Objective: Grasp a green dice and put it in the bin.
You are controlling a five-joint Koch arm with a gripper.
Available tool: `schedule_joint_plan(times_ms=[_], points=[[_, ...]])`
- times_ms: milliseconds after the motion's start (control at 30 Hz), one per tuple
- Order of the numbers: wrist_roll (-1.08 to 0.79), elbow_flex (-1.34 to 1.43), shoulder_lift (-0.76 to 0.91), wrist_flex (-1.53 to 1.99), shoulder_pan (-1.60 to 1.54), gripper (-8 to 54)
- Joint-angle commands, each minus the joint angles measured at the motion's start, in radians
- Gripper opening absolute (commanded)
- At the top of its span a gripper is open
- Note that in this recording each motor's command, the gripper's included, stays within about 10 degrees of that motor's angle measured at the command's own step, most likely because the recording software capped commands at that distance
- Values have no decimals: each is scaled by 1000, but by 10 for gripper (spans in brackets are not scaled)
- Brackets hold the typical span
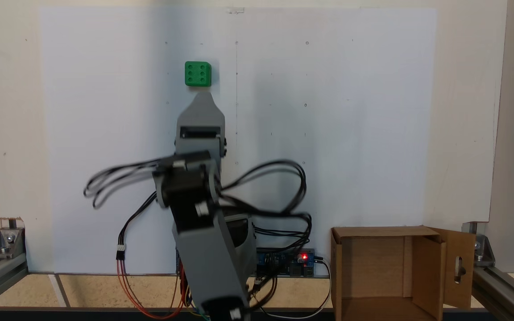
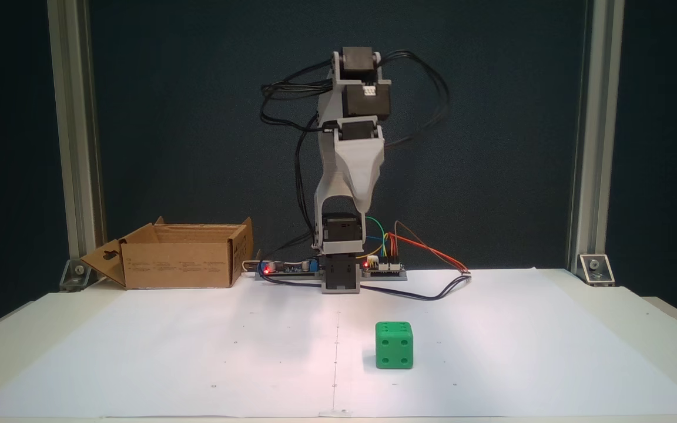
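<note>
A fixed view from above shows the green dice (image 1: 198, 73) on the white sheet (image 1: 350, 133), six pips up, just past the gripper (image 1: 203, 96) tip toward 12 o'clock, not touching it. Only one tapered tip shows, so I cannot tell the jaws' spread. The bin (image 1: 386, 272) stands open at 4 o'clock, well apart.

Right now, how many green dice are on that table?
1. The green dice sits alone on the white paper, in front of the arm, far from the cardboard box. None seem hidden.
</note>
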Motion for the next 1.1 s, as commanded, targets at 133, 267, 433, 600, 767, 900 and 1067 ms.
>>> schedule_joint_plan(times_ms=[133,267,433,600,767,900,1067], points=[[140,-190,-143,18,-51,428],[158,-256,-236,14,-69,428],[170,-295,-324,-2,-97,435],[172,-304,-373,-20,-101,436],[173,-305,-423,-81,-104,436],[175,-305,-439,-121,-103,436],[175,-307,-448,-123,-103,436]])
